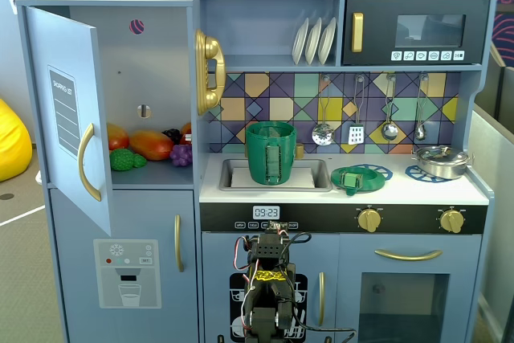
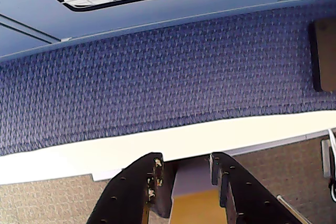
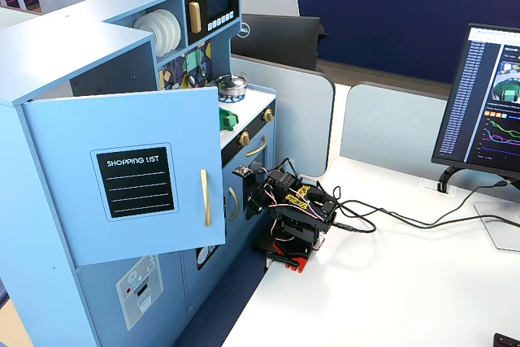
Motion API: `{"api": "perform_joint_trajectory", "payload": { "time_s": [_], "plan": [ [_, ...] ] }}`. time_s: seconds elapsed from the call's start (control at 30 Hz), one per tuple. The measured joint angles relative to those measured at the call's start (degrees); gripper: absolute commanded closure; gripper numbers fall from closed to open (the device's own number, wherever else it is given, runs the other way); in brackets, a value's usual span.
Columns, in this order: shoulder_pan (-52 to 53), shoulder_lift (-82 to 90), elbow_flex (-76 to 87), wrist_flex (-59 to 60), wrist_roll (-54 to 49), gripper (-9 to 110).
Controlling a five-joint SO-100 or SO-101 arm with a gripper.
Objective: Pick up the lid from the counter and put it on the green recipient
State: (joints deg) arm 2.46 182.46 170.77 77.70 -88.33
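Observation:
The green lid lies on the white counter on a blue burner ring, right of the sink. A bit of it shows in a fixed view. The tall green pot stands in the sink with its handle facing front, and has no lid on it. The arm is folded low in front of the kitchen, well below the counter, and also shows from the side. In the wrist view my gripper points down at the table edge, jaws apart and empty.
A steel pot with its own lid sits on the right burner. The left cupboard door stands open, with toy food inside. Utensils hang above the counter. A monitor and cables are on the white table.

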Motion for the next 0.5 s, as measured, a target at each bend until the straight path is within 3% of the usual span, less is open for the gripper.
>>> {"api": "perform_joint_trajectory", "payload": {
  "time_s": [0.5],
  "plan": [
    [4.57,-0.97,1.67,-2.55,-4.22,101]
  ]
}}
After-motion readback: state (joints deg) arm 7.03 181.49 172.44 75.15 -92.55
